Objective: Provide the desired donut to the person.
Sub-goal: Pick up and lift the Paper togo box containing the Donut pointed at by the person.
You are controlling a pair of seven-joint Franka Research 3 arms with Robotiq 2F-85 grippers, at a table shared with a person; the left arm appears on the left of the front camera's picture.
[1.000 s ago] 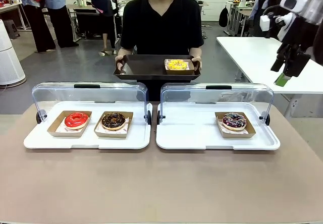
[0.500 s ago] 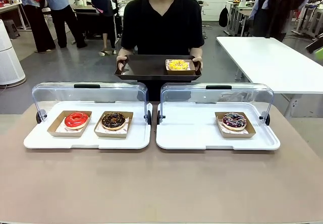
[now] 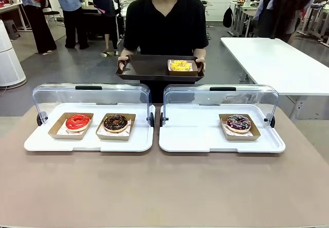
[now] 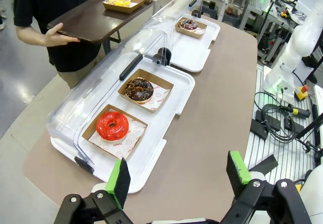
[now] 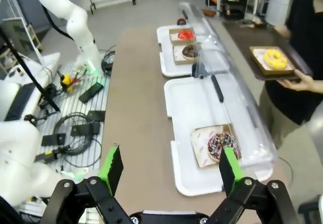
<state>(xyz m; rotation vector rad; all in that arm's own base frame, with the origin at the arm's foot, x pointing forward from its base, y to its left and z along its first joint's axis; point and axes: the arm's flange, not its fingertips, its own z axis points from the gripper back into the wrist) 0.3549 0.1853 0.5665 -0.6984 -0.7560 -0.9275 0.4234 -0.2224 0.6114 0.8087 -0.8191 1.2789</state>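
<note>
The left gripper (image 4: 177, 176) and right gripper (image 5: 169, 171) hang spread and empty, well back from the tray (image 3: 144, 67) the person (image 3: 164, 27) holds; the yellow donut (image 3: 179, 65) near its end might slide if it tilts.

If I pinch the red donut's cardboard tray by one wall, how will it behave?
Probably light: the red donut sits in a thin open cardboard tray, which may flex if pinched. Glossy icing looks smear-prone. On its paper liner, the donut might slide if tilted.

The person (image 3: 164, 25) holds a brown tray (image 3: 144, 68) bearing a yellow donut (image 3: 180, 65), beyond the left display case (image 3: 38, 143) and right display case (image 3: 195, 138).
</note>
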